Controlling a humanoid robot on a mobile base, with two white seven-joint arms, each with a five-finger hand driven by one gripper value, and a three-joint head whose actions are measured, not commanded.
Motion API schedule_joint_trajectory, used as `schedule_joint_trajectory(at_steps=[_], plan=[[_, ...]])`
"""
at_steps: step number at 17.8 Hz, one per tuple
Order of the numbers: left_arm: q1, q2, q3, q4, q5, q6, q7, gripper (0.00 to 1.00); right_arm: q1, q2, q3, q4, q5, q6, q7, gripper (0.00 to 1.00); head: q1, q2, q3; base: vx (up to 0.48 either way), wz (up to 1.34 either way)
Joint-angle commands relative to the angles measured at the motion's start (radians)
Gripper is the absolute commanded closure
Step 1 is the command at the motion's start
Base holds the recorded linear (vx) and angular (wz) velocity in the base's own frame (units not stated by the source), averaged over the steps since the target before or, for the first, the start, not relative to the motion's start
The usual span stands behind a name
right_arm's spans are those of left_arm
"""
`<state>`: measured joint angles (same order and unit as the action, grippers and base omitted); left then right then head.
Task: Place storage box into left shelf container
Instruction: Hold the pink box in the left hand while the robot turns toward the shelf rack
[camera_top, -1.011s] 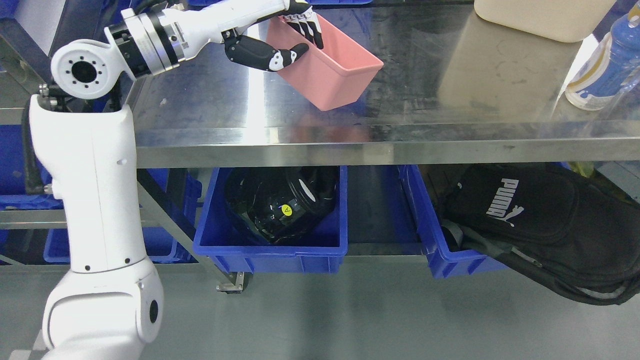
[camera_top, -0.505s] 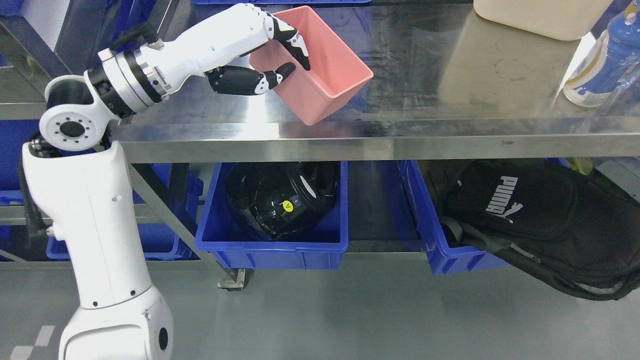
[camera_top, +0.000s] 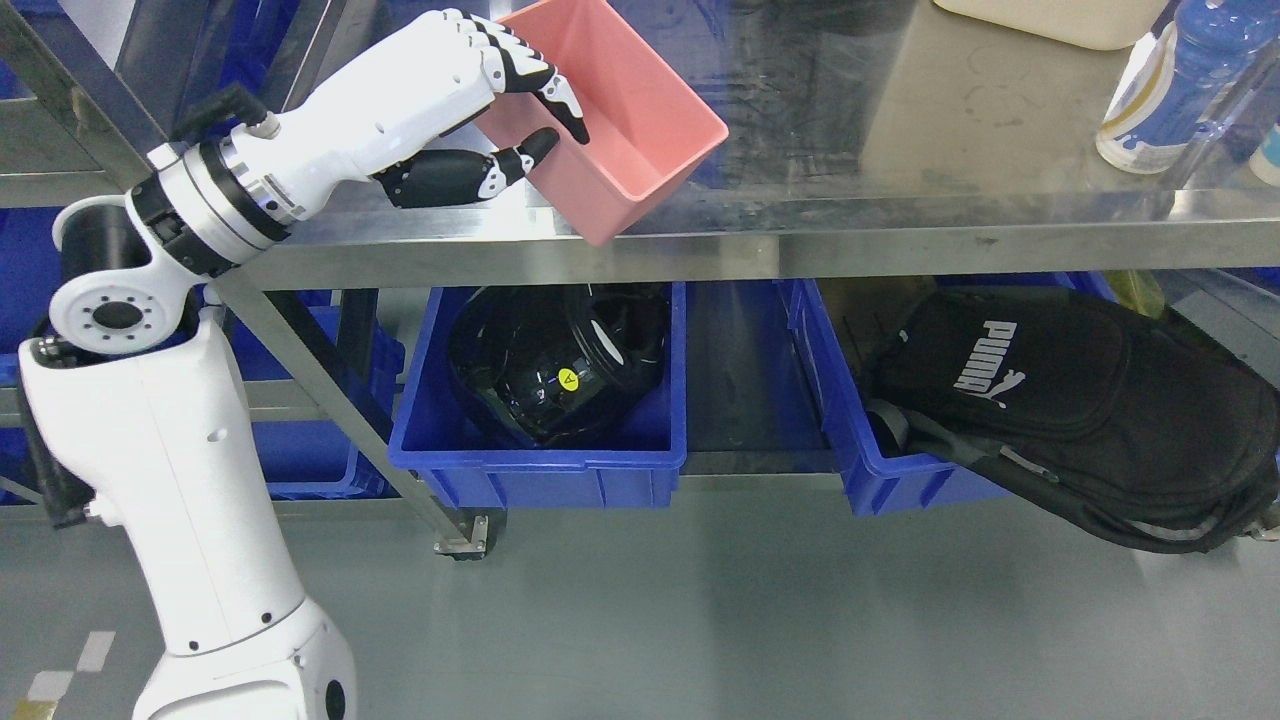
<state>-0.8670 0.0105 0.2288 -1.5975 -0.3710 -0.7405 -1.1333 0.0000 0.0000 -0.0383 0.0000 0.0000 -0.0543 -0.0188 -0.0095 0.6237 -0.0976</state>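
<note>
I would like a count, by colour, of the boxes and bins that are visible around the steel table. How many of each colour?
Pink: 1, the box gripped by the left robot hand over the table edge
Blue: at least 5, the helmet bin, the bag bin, and several bins behind the arm
Total: at least 6

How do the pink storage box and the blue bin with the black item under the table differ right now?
The pink storage box is tilted, empty and gripped by the left hand; the blue bin sits level on the lower shelf, ungripped, holding a black item. The bin looks larger. Both are open-topped.
</note>
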Motion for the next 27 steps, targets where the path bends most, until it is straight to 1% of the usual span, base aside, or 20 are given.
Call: schedule_joint_trajectory(at_steps=[1, 13, 21, 24, 27], plan=[[0.013, 0.007, 0.053, -0.050, 0.001, -0.008, 0.003, 1.00, -0.018, -0.017, 0.000, -0.017, 0.000, -0.001, 0.000, 0.01, 0.0000, 0.000, 0.000, -0.042, 0.03], [0.036, 0.007, 0.066, -0.050, 0.007, -0.036, 0.024, 1.00, -0.018, -0.017, 0.000, -0.017, 0.000, -0.001, 0.000, 0.01, 0.0000, 0.000, 0.000, -0.059, 0.29], [0.036, 0.007, 0.032, -0.050, 0.007, -0.045, 0.024, 1.00, -0.018, -0.017, 0.000, -0.017, 0.000, -0.001, 0.000, 0.01, 0.0000, 0.000, 0.000, -0.008, 0.36], [0.036, 0.007, 0.006, -0.050, 0.007, -0.045, 0.052, 1.00, -0.018, -0.017, 0.000, -0.017, 0.000, -0.001, 0.000, 0.01, 0.0000, 0.000, 0.000, 0.020, 0.84], [0.039, 0.007, -0.034, -0.050, 0.007, -0.045, 0.060, 1.00, -0.018, -0.017, 0.000, -0.017, 0.000, -0.001, 0.000, 0.01, 0.0000, 0.001, 0.000, 0.085, 1.38]])
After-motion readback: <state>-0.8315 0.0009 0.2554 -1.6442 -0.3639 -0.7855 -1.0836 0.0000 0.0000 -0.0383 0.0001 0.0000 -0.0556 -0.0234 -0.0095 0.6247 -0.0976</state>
